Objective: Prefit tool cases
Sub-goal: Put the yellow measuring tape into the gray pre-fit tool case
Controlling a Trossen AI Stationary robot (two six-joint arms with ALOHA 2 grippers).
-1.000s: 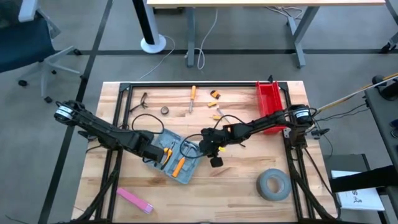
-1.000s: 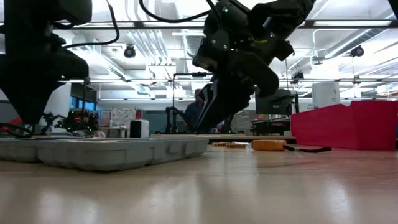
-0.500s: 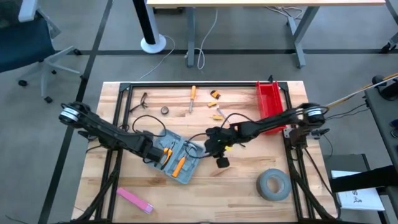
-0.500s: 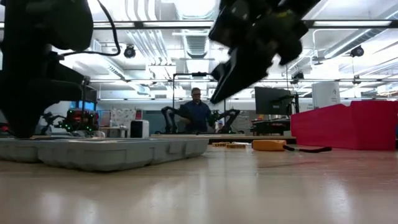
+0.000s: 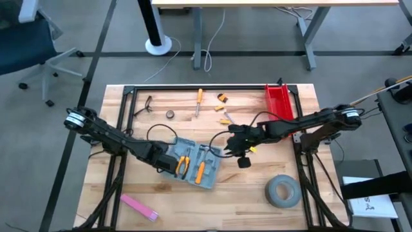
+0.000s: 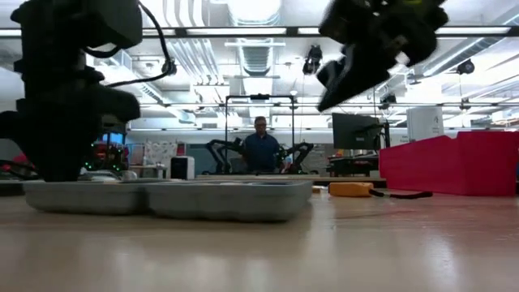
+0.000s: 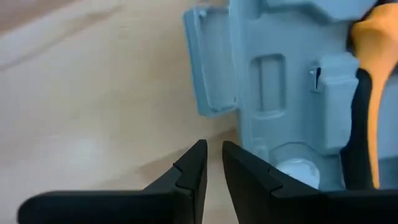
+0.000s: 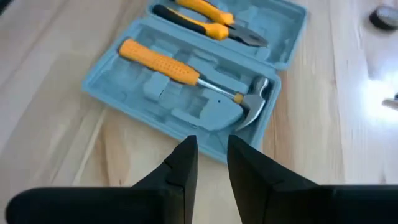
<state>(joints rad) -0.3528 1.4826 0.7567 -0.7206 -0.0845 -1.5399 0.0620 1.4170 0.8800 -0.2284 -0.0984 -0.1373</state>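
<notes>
Blue-grey tool case, one, open

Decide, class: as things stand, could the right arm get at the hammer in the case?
Probably yes. The hammer lies uncovered in the open case, and the right claw hangs just off the case's edge with bare table between. The left claw is at the case's far side, out of the way.
</notes>
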